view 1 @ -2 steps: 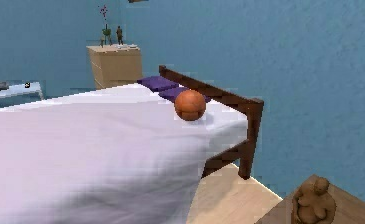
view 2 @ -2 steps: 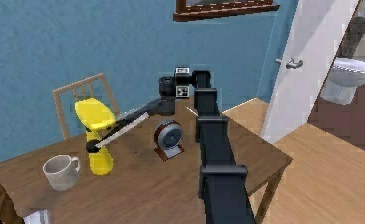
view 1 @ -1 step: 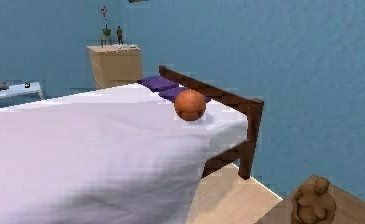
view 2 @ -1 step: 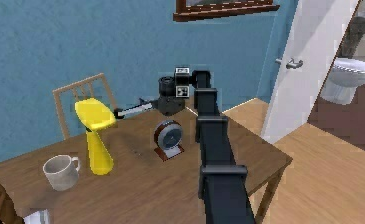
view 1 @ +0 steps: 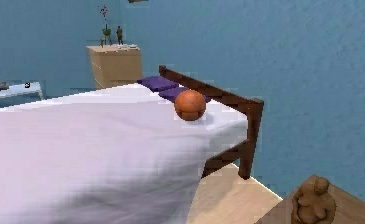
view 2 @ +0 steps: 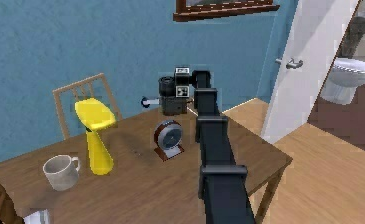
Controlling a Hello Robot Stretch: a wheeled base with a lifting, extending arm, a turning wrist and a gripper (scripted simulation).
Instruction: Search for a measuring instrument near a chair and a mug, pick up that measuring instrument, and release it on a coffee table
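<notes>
A small round dial instrument (view 2: 170, 138) on a dark stand sits upright on the wooden table (view 2: 260, 160). Left of it are a tall yellow vessel (view 2: 95, 135) and a white mug (view 2: 60, 170). A wooden chair (view 2: 78, 98) stands behind the table against the blue wall. The dark arm runs up from the bottom edge over the table. The gripper (view 2: 148, 100) hangs above the dial instrument; only blue wall lies behind its far end, so it holds nothing.
An open white door (view 2: 310, 70) at the arm side view's right leads to a toilet (view 2: 348, 78). Ahead is a bed (view 1: 90, 150) with white sheet, an orange ball (view 1: 190, 105), a dark headboard (view 1: 225, 100), a wooden dresser (view 1: 115, 65) and a brown figurine (view 1: 313, 203).
</notes>
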